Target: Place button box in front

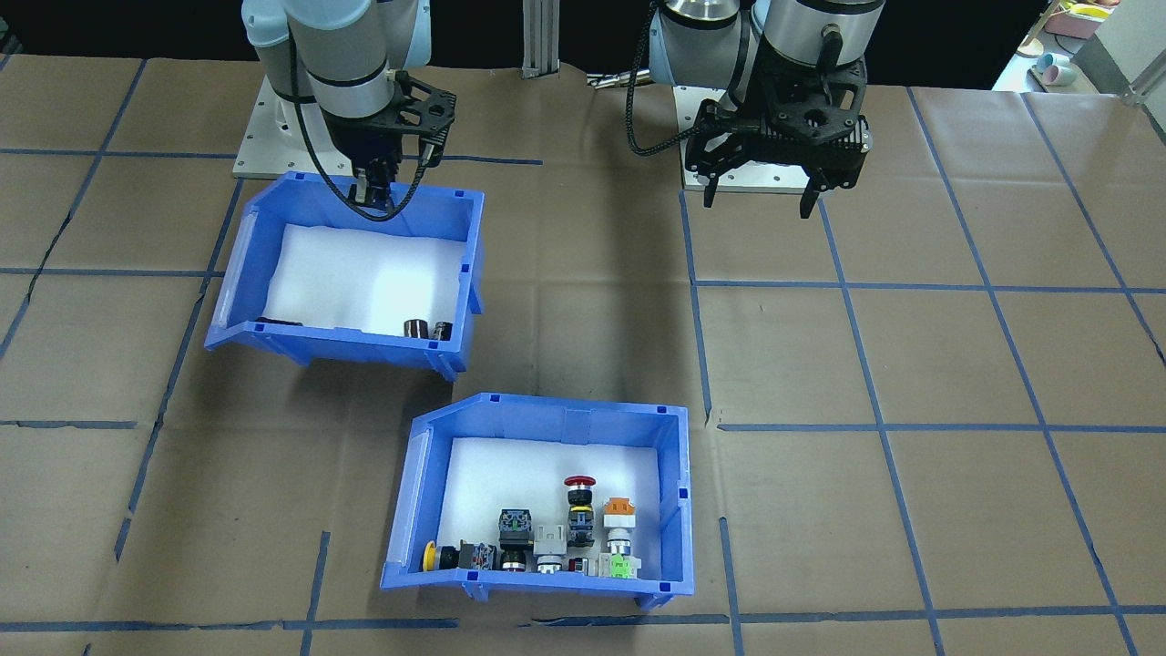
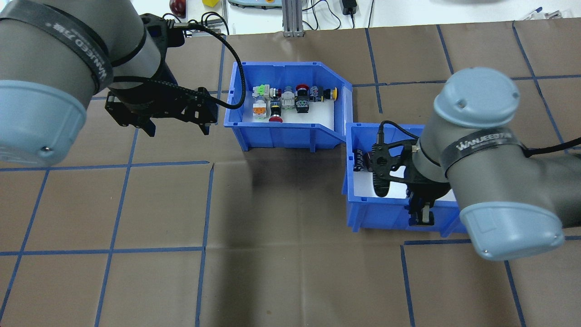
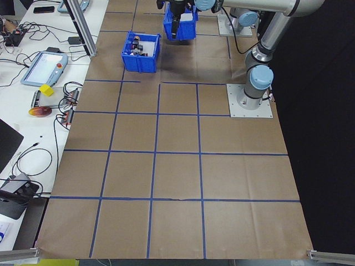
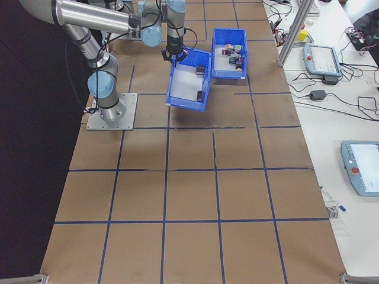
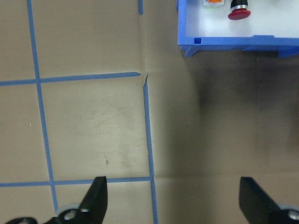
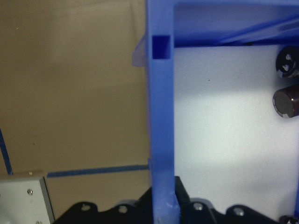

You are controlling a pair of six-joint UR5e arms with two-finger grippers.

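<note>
The button box (image 1: 565,421) is a blue bin with white foam that rests on the brown table; inside lie push-button switches (image 1: 579,510), among them red, orange, yellow and green ones. It also shows in the overhead view, button box (image 2: 281,136). My left gripper (image 1: 761,187) hangs open and empty over bare table beside it, a box corner (image 5: 233,42) at its camera's top edge. My right gripper (image 1: 373,187) is shut on the rear wall of the other blue bin (image 1: 337,342), which is held tilted above the table with dark cylinders (image 1: 417,328) inside.
The two bins nearly touch at a corner (image 2: 347,131). Arm base plates (image 1: 264,146) sit near the robot's table edge. An aluminium post (image 2: 290,18) stands at the far edge. A side table with teach pendants (image 4: 323,59) runs along the operators' side.
</note>
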